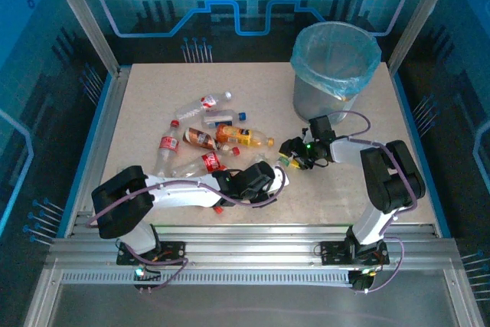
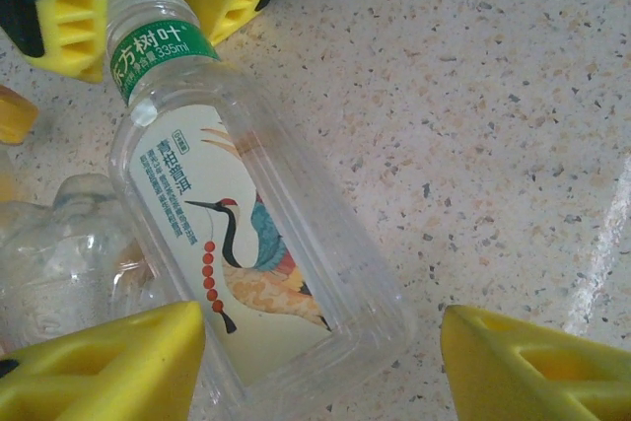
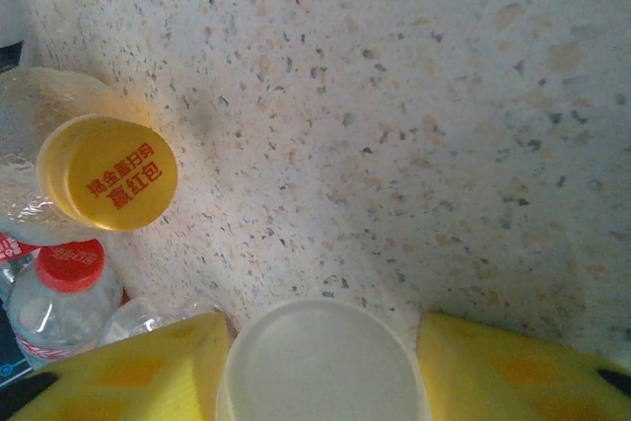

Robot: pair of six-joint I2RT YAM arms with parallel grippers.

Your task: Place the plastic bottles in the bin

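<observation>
A clear plastic bottle [image 2: 246,224] with a crane picture and a green neck band lies on the table between my two grippers. My left gripper [image 2: 323,330] straddles its base, open: the left finger [image 2: 108,362] touches the bottle, while the right finger [image 2: 532,362] stands off it. My right gripper [image 3: 323,342] is closing on the bottle's white cap [image 3: 320,367], both yellow fingers still open around it. From above, the left gripper [image 1: 260,179] and right gripper [image 1: 291,152] face each other mid-table. The grey bin [image 1: 321,97] with its blue liner stands at the back right.
Several more bottles [image 1: 207,139] lie in a loose heap left of centre, among them an orange one [image 1: 243,137] and a red-labelled one [image 1: 168,143]. An orange cap [image 3: 108,173] and a red cap [image 3: 71,265] sit close to my right gripper. A crushed clear bottle [image 2: 59,253] lies beside the left gripper.
</observation>
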